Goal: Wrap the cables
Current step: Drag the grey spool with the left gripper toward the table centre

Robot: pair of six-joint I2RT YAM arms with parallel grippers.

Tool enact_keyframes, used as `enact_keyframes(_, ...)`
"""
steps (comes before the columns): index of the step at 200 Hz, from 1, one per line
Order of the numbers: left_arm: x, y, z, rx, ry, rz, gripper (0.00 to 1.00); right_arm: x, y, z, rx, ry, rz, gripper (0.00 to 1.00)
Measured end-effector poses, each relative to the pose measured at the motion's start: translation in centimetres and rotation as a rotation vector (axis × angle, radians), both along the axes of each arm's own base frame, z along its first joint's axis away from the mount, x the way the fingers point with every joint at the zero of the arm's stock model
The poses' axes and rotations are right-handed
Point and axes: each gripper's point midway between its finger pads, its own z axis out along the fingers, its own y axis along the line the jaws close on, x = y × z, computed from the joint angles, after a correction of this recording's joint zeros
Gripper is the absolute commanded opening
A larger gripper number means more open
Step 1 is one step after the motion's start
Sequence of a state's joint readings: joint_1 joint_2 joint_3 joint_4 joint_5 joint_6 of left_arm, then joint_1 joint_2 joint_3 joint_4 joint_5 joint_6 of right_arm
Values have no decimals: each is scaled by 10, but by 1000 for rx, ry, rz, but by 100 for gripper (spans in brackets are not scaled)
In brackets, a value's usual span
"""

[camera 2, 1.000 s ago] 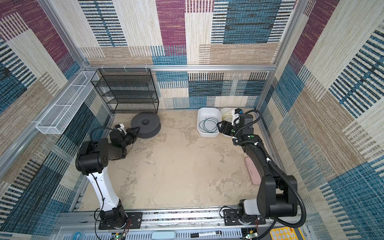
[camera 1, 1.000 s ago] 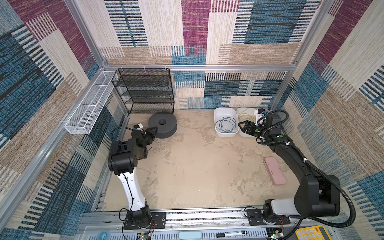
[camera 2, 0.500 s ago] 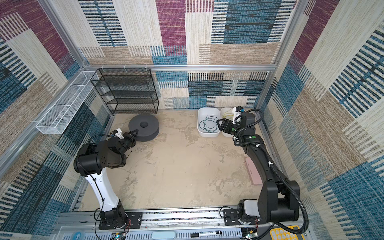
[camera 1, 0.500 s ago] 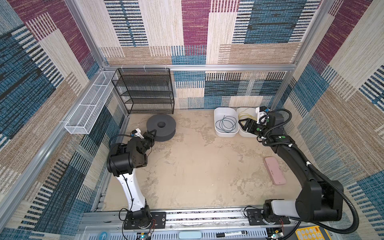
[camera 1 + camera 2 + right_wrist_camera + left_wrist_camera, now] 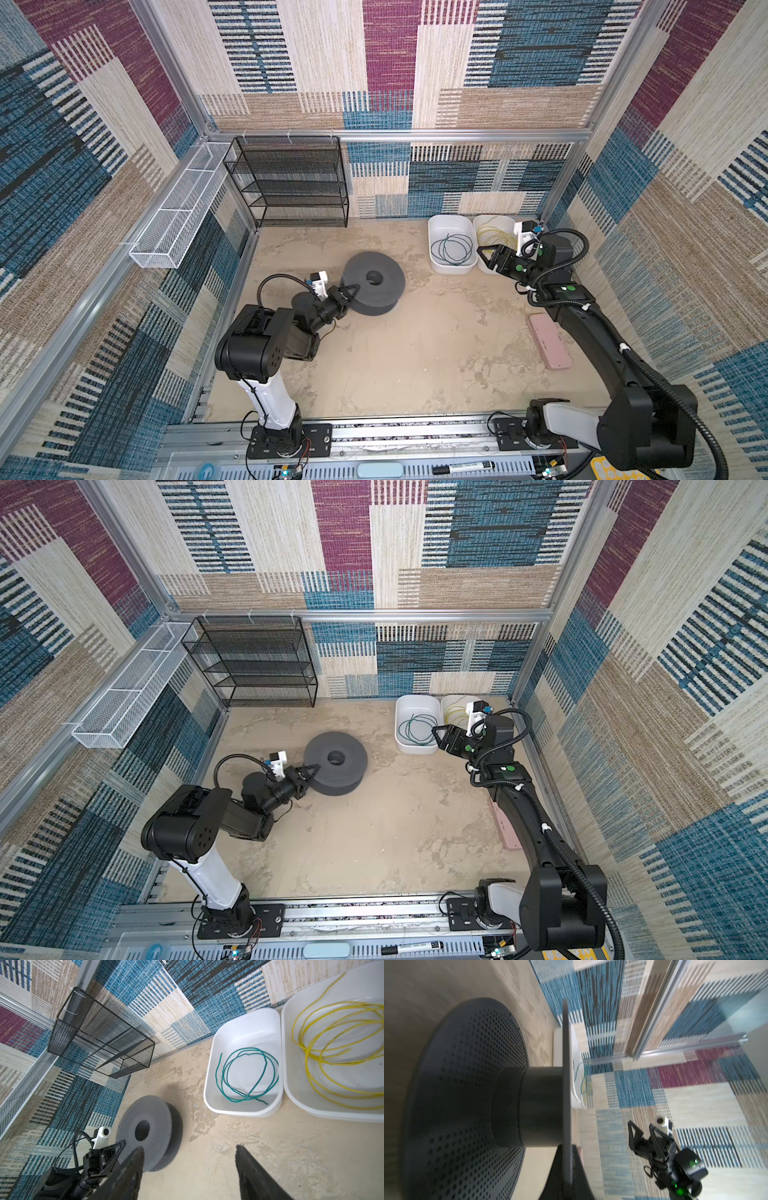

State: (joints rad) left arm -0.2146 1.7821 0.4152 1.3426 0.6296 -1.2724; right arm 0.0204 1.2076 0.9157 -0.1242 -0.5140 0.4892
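Left wrist: left tool (image 5: 568, 1157) pinches spool (image 5: 467, 1084) (top flange).

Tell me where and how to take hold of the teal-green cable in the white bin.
Pinch the teal-green cable where its loops bunch together, at the side of the white bin nearest the robot. Come straight down with the open right tool: the coil lies flat on the bin floor, and the walls likely block a sideways approach.
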Motion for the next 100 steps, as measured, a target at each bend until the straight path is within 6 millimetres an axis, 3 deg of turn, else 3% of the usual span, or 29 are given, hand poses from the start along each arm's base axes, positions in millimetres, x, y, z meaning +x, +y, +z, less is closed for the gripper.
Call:
enact_keyframes(13,-12,-23,0,-10,7,-95,0,-3,0,5,5,-12,1,72)
enact_keyframes(48,-18,-35,-11,-16,50,-141,0,-9,1,16,9,-31,7,72)
enact_keyframes(100,-59,-80,-26,-6,94,-315,0,-15,4,18,18,-25,18,71)
